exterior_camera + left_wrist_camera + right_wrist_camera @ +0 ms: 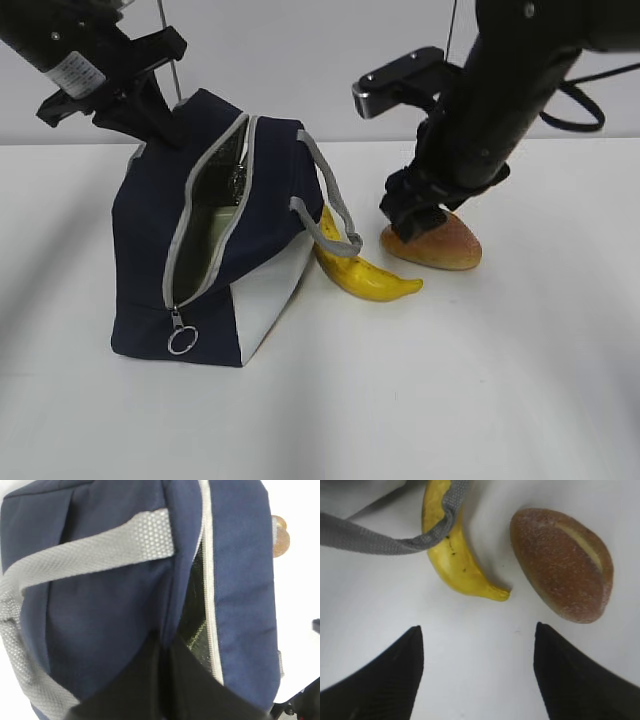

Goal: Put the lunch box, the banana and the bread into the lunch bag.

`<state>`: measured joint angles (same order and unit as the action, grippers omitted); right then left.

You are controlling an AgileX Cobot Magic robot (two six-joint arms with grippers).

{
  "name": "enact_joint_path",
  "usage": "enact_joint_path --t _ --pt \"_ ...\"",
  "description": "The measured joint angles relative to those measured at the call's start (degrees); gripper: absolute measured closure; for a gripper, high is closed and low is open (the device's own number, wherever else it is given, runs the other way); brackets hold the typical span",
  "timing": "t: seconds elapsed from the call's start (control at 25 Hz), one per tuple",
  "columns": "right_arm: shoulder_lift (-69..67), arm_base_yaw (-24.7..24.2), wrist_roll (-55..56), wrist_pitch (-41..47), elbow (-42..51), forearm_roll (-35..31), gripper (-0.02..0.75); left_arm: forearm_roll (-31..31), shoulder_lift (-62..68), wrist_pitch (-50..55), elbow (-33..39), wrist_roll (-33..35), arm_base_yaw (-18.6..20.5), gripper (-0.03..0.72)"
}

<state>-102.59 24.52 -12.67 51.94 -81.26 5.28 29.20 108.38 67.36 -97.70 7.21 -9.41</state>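
The navy lunch bag [150,230] lies on the table with its zipper open. A pale green surface inside the opening [205,240] looks like the lunch box lid. My left gripper [150,115] is shut on the bag's fabric edge beside the zipper, as the left wrist view [165,680] shows. The banana [370,278] lies right of the bag, partly under a grey handle [380,542]. The bread [440,245] lies right of the banana. My right gripper [410,215] is open and empty, well above the table; its fingers frame bare table in the right wrist view [477,626].
The zipper's ring pull [181,341] hangs at the bag's lower front. The banana [455,560] and the bread [560,562] lie a small gap apart. White table [450,400] runs in front and to the right.
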Motion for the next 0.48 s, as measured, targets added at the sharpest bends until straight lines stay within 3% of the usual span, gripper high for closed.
enact_joint_path --t 0.24,0.48 --pt "1.2 0.0 -7.5 -15.9 13.1 -5.9 0.227 0.0 0.0 -0.1 0.0 0.0 0.0 0.691" --pt "-2.2 0.0 -10.1 -24.1 13.8 -7.3 0.227 0.0 0.0 -0.1 0.0 0.0 0.0 0.691"
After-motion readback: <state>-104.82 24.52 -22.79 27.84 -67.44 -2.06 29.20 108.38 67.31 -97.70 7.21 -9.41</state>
